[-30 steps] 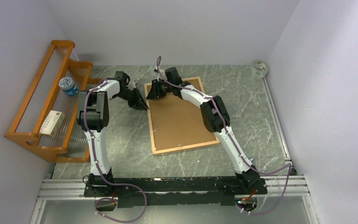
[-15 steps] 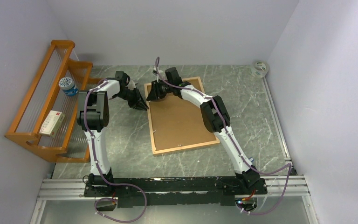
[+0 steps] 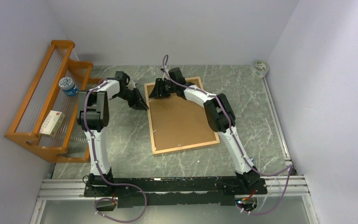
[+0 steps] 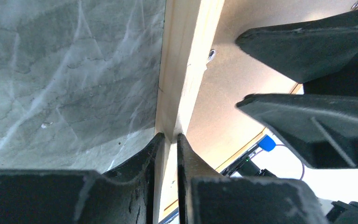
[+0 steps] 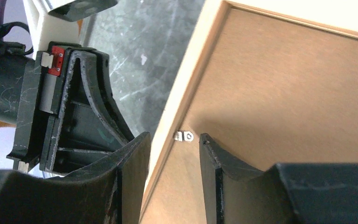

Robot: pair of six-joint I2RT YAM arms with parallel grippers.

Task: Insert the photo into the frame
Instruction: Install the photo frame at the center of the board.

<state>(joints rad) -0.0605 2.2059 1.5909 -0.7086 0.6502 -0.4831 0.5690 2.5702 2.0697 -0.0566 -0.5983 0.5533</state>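
Lying back-up on the grey marbled table (image 3: 247,107), the frame (image 3: 150,122) sits in the middle of the scene, turned slightly, with its brown backing board (image 3: 179,116) facing the camera. Both arms crowd its far left corner.

The left gripper (image 4: 169,137) comes in from the left, tips right at the frame's left rail. Its fingers are drawn almost together, just a slit between them, and pale wood shows through that slit. Whether they actually pinch the rail, I cannot tell.

The right gripper (image 5: 173,137) reaches in from the right and hangs over the same rail, a touch farther back. Its jaws stand moderately apart, one finger above the rail's outer edge, the other above the board. Between them sits a small metal tab (image 5: 184,136) at the rail's inner edge. Nothing is held there.

Off at the far left stands the orange rack (image 3: 28,135), carrying a round blue-and-white tub (image 3: 68,86) and a small box (image 3: 52,122). A tape roll (image 3: 260,68) rests in the far right corner.
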